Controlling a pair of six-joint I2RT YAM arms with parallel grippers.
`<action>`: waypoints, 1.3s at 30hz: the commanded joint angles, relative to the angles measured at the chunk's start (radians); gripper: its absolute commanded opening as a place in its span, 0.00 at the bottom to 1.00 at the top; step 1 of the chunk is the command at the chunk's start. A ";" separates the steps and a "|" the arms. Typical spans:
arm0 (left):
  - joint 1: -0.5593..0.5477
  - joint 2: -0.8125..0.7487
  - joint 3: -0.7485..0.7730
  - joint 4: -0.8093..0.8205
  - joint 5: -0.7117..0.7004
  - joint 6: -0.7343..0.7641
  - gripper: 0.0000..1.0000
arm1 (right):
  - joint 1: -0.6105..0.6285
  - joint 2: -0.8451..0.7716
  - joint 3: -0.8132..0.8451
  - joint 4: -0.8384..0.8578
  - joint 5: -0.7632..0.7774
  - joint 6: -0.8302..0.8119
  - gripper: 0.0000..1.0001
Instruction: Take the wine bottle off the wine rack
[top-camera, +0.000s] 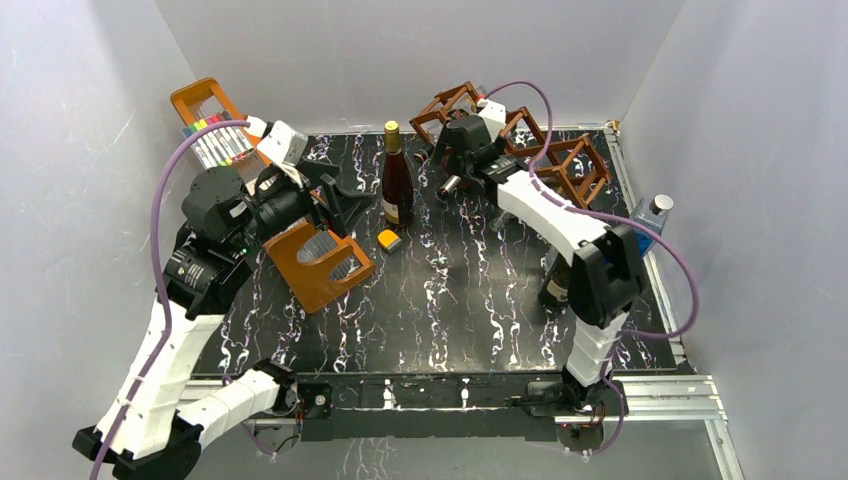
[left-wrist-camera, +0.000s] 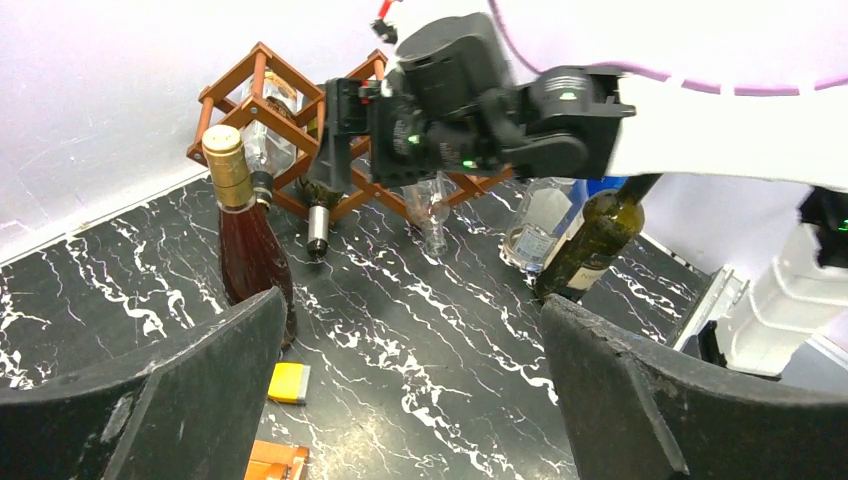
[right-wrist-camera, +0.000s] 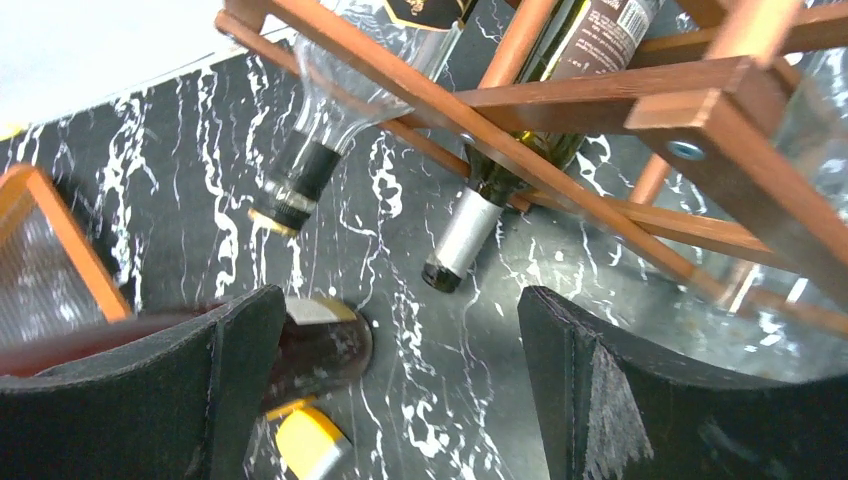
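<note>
Currently the right claw (right-wrist-camera: 400, 385) hangs open and empty by the wine rack (right-wrist-camera: 600, 92) along the counter's (right-wrist-camera: 180, 150) far edge; bottles (right-wrist-camera: 465, 235) lie racked, none gripped.

wine rack (right-wrist-camera: 600, 92) cropped, red bottle (right-wrist-camera: 322, 350) blurred

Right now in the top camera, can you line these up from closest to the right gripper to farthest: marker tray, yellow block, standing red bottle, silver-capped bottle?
Starting from the right gripper:
1. The silver-capped bottle, lying in the wine rack, just beside the gripper.
2. The standing red bottle, to its left.
3. The yellow block, nearer the arms' bases.
4. The marker tray, in the far left corner.
</note>
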 joint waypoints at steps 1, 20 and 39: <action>0.002 -0.029 -0.007 -0.022 0.023 -0.023 0.98 | -0.031 0.100 0.127 -0.014 0.045 0.185 0.98; 0.002 -0.008 -0.032 -0.035 0.065 -0.030 0.98 | -0.142 0.009 -0.044 0.039 0.228 0.005 0.98; 0.001 0.001 -0.051 -0.021 0.100 -0.063 0.98 | -0.010 0.049 0.050 0.091 0.063 -0.162 0.98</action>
